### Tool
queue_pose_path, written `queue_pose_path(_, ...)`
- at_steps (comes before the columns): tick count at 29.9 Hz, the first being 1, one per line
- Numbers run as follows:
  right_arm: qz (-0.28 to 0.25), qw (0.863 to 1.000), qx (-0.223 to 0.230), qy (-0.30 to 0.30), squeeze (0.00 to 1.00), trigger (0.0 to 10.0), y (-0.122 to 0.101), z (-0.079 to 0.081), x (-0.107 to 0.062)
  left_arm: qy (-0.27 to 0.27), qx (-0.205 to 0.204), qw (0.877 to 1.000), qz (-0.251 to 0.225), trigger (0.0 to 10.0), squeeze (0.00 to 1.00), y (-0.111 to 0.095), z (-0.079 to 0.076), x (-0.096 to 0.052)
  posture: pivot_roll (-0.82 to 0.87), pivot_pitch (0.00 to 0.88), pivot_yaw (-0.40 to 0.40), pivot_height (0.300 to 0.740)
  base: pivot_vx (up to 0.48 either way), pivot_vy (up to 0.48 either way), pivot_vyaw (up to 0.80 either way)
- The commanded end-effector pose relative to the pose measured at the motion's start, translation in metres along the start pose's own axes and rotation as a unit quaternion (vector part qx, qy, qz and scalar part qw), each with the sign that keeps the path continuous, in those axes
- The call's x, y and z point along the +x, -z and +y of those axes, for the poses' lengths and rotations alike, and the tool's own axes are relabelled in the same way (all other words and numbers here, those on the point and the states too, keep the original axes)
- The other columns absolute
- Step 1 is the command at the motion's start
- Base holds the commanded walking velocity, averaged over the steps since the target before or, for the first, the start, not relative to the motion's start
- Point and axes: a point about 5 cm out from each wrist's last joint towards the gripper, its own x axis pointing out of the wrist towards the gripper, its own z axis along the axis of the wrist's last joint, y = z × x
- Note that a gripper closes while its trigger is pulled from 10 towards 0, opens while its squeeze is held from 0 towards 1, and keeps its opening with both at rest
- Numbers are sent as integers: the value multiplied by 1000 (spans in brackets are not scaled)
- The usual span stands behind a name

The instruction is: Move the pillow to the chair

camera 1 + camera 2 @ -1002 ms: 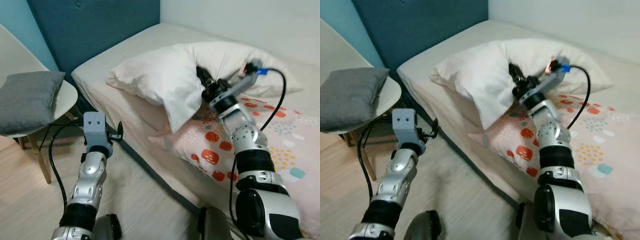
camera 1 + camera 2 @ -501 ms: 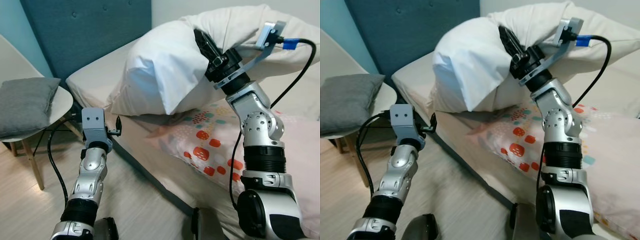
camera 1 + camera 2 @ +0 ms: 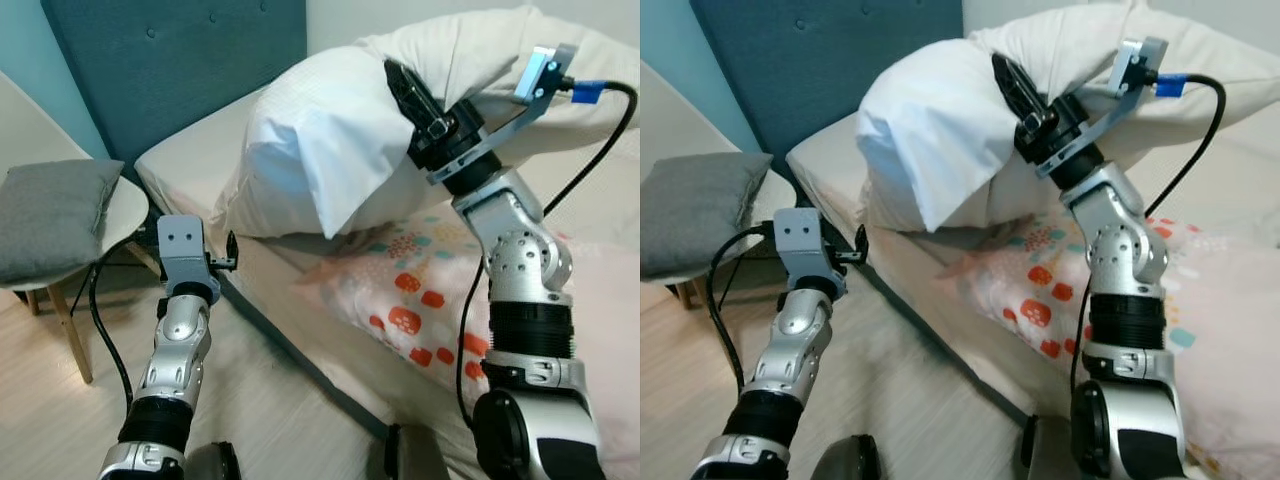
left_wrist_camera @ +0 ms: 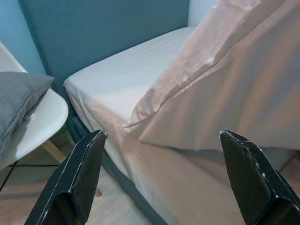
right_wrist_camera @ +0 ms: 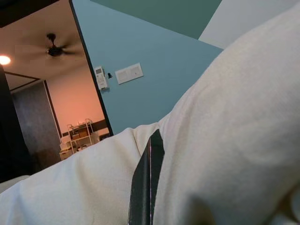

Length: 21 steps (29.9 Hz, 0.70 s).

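Pillow (image 3: 330, 150) is white and soft, with a smooth cotton-like cover full of folds and creases. It is lifted above the bed (image 3: 200, 165), and its long axis runs from the upper right, near the wall, down to the left, where one loose corner hangs and points toward the mattress edge. The fabric is bunched where the right gripper (image 3: 408, 92) holds it; the black fingers are pressed together on a fold of the cover, and in the right wrist view a thin dark finger (image 5: 147, 183) is almost buried in the cloth.

Under the pillow lies a pale blanket (image 3: 420, 300) with red and teal spots, spread over the mattress. The bed has a cream sheet and a padded dark teal headboard (image 3: 170, 70).

The left gripper (image 4: 159, 178) is beside the bed corner, low and in front of the mattress side, with its two black fingers spread wide and holding nothing.

Further left stands the chair (image 3: 110, 215), with a round white seat and wooden legs, and a grey cushion (image 3: 50, 215) lies on it. The floor (image 3: 60, 420) is light wood.
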Motion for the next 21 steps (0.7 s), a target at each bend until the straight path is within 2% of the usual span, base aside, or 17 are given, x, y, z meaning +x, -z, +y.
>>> queue_pose_path(1,-26,999,-13,-41,0,0,-11,16,8,1,2,1000,4,10000,0,3,-1,0,20,20,2,600,0,0,0)
queue_pose_path(9,-20,999,-2,-31,0,0,-4,16,8,7,-8,1000,6,10000,0,2,1,1,22,19,4,630,0,0,0)
queue_pose_path(13,-20,999,1,-32,0,0,-4,18,9,17,-14,1000,17,10000,0,3,-1,2,23,17,2,650,-480,0,0)
queue_pose_path(19,-21,999,1,-35,0,0,-4,18,10,12,-15,1000,9,10000,0,2,-2,2,23,17,1,670,-463,0,0)
queue_pose_path(21,-22,999,0,-35,0,0,-4,18,10,12,-15,1000,6,10000,0,2,-2,1,23,18,2,675,0,0,0)
